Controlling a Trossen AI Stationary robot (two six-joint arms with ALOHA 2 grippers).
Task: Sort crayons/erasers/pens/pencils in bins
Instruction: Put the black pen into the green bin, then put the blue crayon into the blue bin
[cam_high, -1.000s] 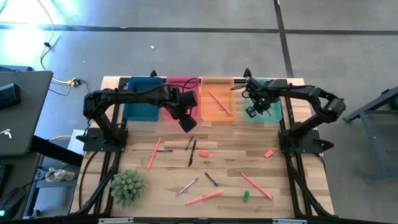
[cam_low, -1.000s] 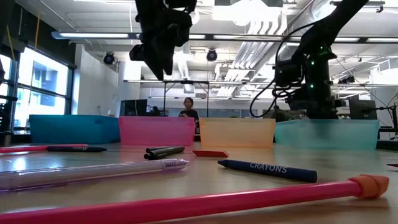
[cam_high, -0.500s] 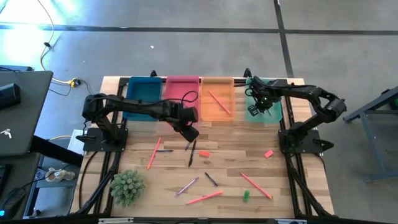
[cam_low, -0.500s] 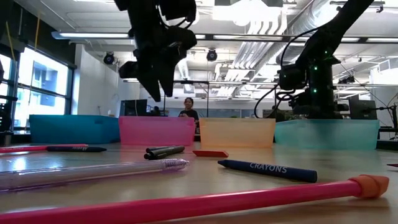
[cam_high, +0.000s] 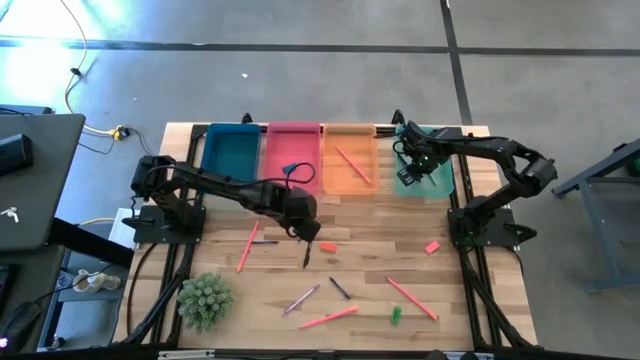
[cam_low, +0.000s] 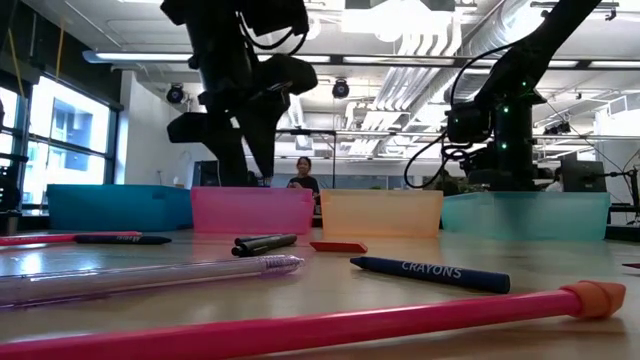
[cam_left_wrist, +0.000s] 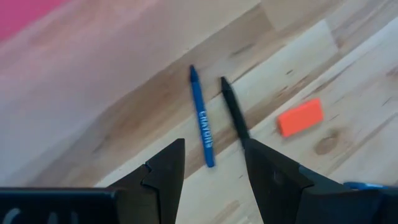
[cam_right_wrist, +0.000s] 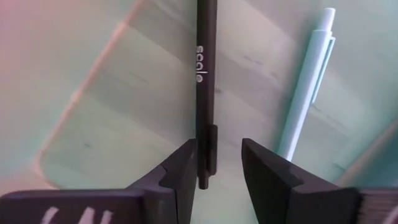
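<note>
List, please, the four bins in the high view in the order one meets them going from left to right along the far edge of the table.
Blue bin → pink bin → orange bin → teal-green bin.

Overhead cam straight down, low cam table-level, wrist cams close-up.

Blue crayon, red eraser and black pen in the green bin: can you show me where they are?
blue crayon (cam_left_wrist: 202, 119): left wrist view, on its printed label.
red eraser (cam_left_wrist: 300, 117): left wrist view, middle of its top face.
black pen (cam_right_wrist: 206, 81): right wrist view, on its barrel at the lettering.
</note>
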